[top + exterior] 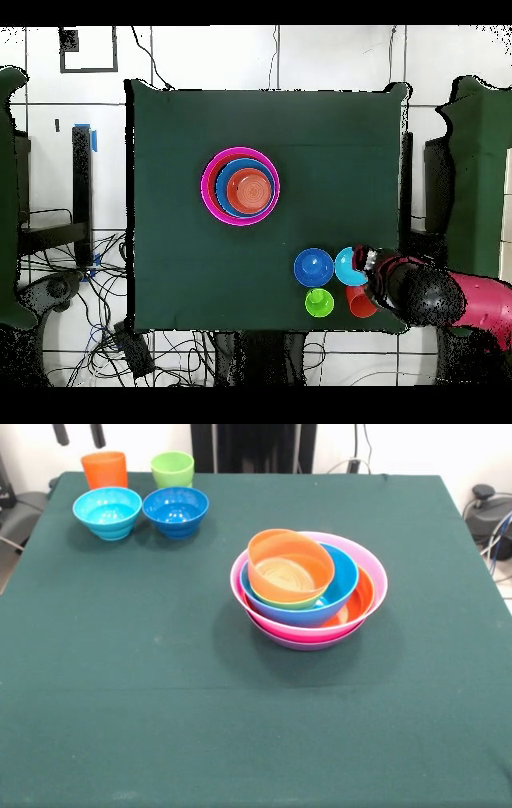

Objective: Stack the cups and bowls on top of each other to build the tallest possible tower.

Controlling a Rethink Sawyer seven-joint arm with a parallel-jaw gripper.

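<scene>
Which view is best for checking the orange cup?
Front view: the orange cup stands mostly visible behind the light blue bowl. Overhead, the arm covers part of the cup.

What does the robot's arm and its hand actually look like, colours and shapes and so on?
From overhead, the arm is a thick, rounded tube in bright red, ending in a bulky, rounded black section. The hand at its tip is small and dark with bits of red. From the front only two slim dark prongs show at the top edge. No cables or markings on it can be made out.
</scene>
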